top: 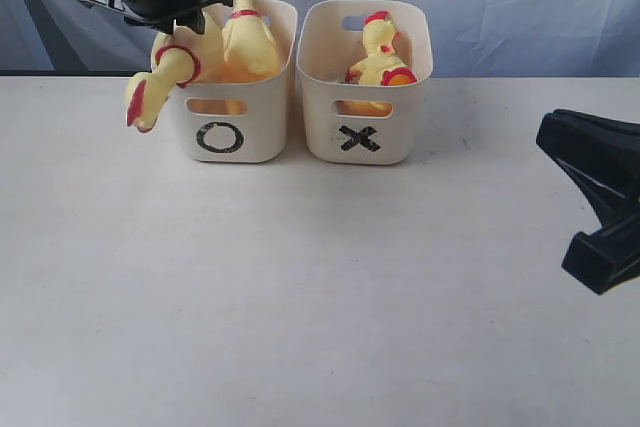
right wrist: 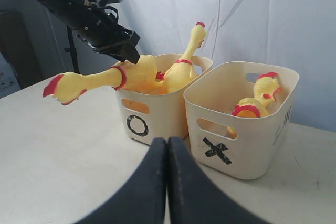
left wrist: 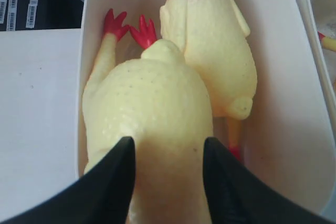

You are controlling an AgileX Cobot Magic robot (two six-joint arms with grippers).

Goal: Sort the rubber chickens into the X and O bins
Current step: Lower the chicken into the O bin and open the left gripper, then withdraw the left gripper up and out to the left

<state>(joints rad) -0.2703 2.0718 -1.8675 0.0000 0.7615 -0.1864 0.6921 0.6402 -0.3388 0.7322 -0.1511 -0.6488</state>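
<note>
While the left pincer (left wrist: 168, 150) has its black fingers part open over the pale body of one rubber chicken (left wrist: 152, 103), that bird lies half inside the O bin (top: 258, 122). Its red feet are down in the tub beside a second chicken (left wrist: 210, 51), but its neck and head hang out over the rim. I judge the bird is best not left like this. The body should be lowered and the neck drawn inward, otherwise the overhanging head may tip the bird onto the desk (top: 320, 297). Just beside it, the X bin (top: 405, 122) holds at least one chicken. The right pincer (right wrist: 168, 145) hangs pressed together and empty, well apart.
</note>
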